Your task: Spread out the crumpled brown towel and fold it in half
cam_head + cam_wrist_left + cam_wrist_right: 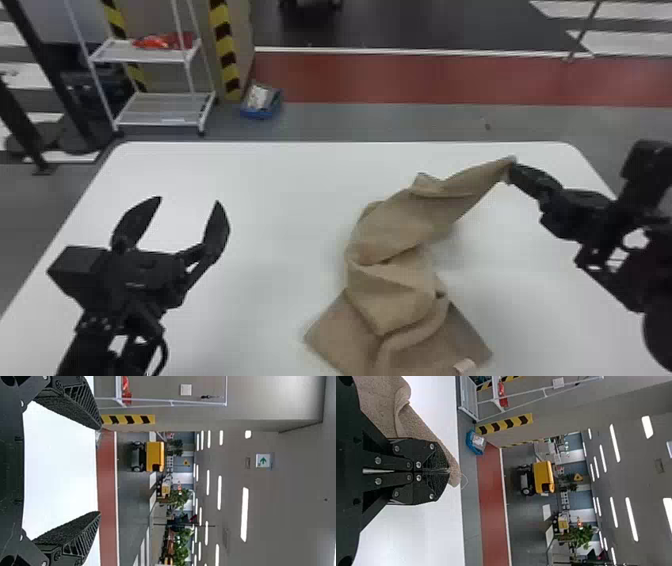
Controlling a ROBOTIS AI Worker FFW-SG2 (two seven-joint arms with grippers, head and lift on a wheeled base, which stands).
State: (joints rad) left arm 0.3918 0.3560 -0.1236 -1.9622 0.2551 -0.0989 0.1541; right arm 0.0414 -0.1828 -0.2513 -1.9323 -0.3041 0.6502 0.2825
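Here on the left, with twelve o'clock the far side of the surface (280, 175), the left hand (189, 200) is empty, its fingers spread wide, and the brown towel (395, 235) lies well apart from it, out toward four o'clock. Across we go: the towel's long axis slants from seven o'clock, near side, up to one o'clock, right where the right hand (511, 169) is clenched on a corner. So the right hand is the nearer one, touching cloth, with the bulk trailing away from it between seven and eight o'clock. That's what the next move turns on, I'd say: the left hand needs to come in toward four or five o'clock for a free edge. And the look of it! Plain, soft-looking cloth, a corner lying flatter at the near left, twisted, overlapping folds through the middle, a pale tag (465, 365) at the near right, then a narrow, pulled-out neck up to the grip.
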